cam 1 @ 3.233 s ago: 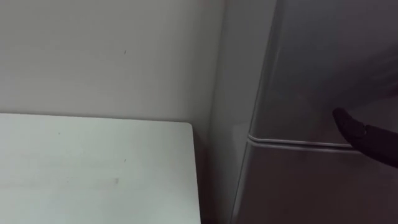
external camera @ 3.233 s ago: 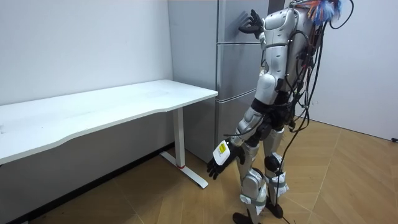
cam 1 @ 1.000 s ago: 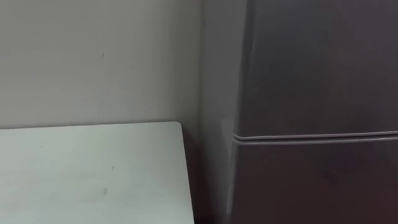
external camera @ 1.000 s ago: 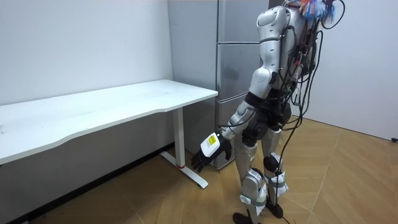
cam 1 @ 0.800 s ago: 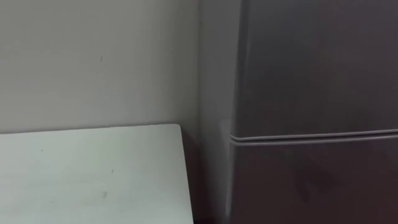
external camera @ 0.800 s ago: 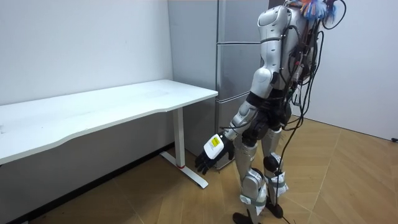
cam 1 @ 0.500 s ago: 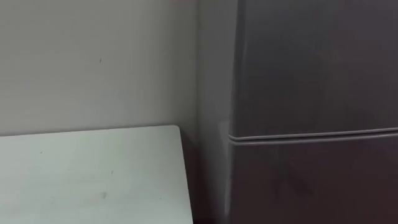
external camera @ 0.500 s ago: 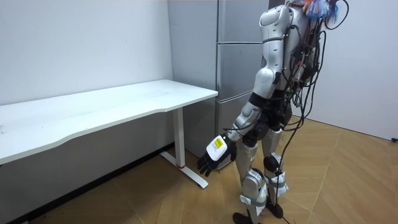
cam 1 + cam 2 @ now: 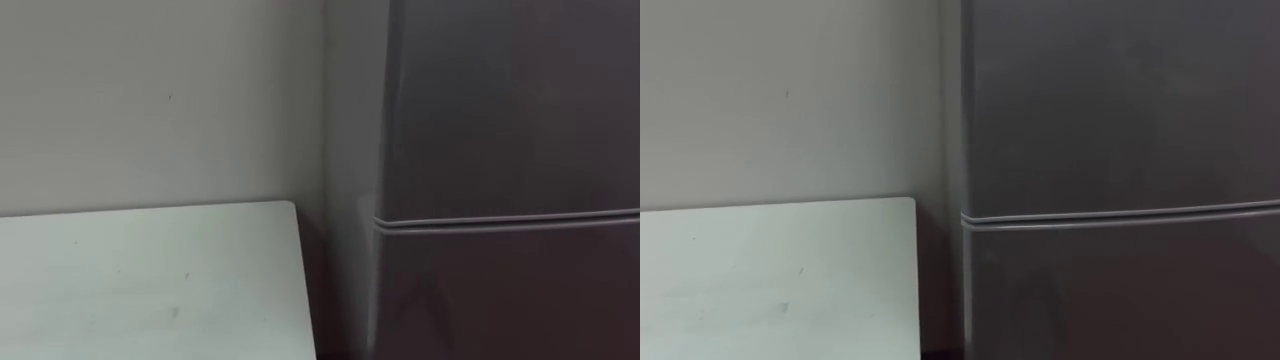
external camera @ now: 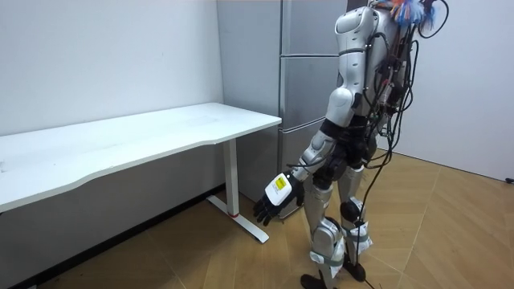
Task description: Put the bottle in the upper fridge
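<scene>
A humanoid robot stands on a wooden floor (image 10: 450,233), close in front of a tall grey fridge (image 10: 301,80), facing it. A long white table (image 10: 161,132) stands on the room view's left, its near end just beside the fridge and against a pale wall (image 9: 150,100).

The robot's left hand (image 10: 275,201) hangs low at its side, beside the table's end. Its dark fingers are loose and slightly spread, pointing down towards the floor, with nothing between them.

From the robot's head, the upper door (image 9: 510,100) of the fridge is seen closed, with a thin horizontal seam dividing it from the lower door (image 9: 510,300), also closed. The table's corner lies just left of the fridge's side.

I cannot tell where the bottle is.
</scene>
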{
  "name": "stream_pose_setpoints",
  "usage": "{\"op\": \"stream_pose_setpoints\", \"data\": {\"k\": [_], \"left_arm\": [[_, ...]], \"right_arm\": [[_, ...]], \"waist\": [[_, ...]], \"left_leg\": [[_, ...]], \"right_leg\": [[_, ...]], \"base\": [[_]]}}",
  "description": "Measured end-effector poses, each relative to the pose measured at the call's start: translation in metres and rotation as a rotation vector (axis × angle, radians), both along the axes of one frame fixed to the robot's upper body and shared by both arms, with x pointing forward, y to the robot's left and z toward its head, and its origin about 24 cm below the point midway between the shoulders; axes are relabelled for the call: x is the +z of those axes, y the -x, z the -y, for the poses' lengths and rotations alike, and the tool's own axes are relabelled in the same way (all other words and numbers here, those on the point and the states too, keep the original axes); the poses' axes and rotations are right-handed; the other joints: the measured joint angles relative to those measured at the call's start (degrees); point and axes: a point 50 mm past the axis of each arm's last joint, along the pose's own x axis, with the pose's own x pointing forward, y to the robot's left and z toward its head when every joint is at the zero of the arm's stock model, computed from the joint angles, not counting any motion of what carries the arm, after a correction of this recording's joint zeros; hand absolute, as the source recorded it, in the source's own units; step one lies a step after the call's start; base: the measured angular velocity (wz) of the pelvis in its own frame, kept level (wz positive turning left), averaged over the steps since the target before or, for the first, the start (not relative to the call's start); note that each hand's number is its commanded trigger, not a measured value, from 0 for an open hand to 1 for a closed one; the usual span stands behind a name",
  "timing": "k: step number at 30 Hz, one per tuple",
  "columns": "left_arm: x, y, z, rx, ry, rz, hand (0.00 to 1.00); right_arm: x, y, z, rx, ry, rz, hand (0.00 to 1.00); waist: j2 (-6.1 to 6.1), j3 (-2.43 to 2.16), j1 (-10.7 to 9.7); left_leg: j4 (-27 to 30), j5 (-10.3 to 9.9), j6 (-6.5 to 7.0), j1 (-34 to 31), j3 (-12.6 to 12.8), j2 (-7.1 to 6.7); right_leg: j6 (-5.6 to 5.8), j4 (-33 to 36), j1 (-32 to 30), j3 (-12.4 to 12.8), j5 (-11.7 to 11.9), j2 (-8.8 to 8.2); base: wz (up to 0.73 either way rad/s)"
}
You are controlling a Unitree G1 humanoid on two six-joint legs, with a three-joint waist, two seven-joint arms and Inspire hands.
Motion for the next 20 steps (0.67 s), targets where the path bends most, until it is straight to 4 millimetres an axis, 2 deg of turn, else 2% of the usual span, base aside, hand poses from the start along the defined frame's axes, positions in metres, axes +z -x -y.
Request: {"op": "stream_pose_setpoints", "data": {"k": [5, 20], "left_arm": [[-0.0017, -0.002, 0.0057, -0.039, 0.023, -0.01, 0.0], [-0.0025, -0.0002, 0.0062, -0.038, 0.039, -0.028, 0.0]], "right_arm": [[-0.0026, -0.0054, -0.0039, 0.032, -0.064, -0.017, 0.0], [-0.0045, -0.0077, -0.0067, 0.059, -0.136, -0.028, 0.0]], "waist": [[-0.2, 0.07, -0.1], [-0.77, 0.06, -0.2]], "left_leg": [[0.3, 0.0, 0.03, -0.5, -0.4, 0.01], [0.3, -0.2, -0.08, -1.0, -0.7, 0.0]], "right_leg": [[0.0, -0.1, -0.1, -0.5, 0.0, -0.01], [0.0, -0.9, 0.0, -0.8, 0.0, 0.09]], "base": [[0.04], [0.01]]}}
